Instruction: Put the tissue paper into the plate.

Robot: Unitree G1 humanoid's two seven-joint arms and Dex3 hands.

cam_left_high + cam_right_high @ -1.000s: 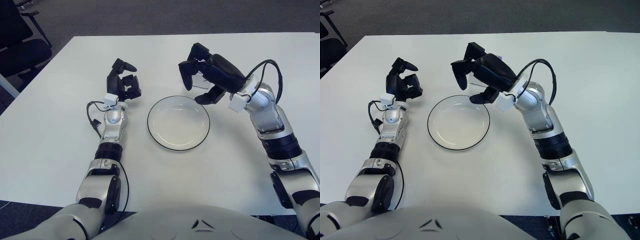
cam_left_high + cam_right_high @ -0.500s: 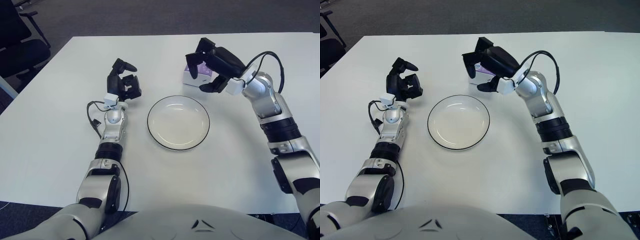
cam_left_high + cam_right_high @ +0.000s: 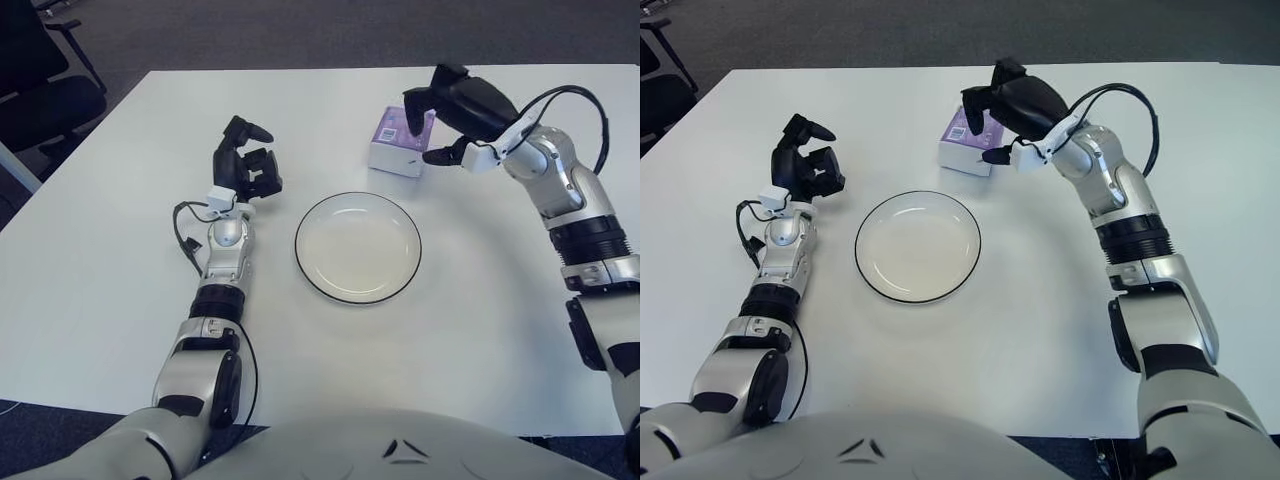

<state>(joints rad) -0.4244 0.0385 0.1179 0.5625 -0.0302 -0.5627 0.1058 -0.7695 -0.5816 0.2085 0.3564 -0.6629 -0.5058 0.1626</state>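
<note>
Right hand (image 3: 447, 112): your working hand hangs over the far right part of the table (image 3: 110, 300), just right of the tissue box (image 3: 394, 142). Its dark fingers (image 3: 415, 112) curve downward beside the box's right end and enclose nothing; whether a fingertip touches the box cannot be told. A black cable (image 3: 570, 105) loops from the wrist along the silver forearm.

Tissue box: you see a small white carton with a purple top, lying flat on the table, far of the plate and a little to its right. It is apart from the plate and not inside it.

Plate (image 3: 357, 246): a round white dish with a dark rim stands at the centre of the table, nearer to you than the box. Nothing lies in it.

Left hand (image 3: 246, 165): your idle hand shows to the left of the plate, raised at the end of an upright forearm, with its fingers curled inward on nothing.

Office chair (image 3: 45, 90): a dark seat appears beyond the table's far left corner, on grey carpet.
</note>
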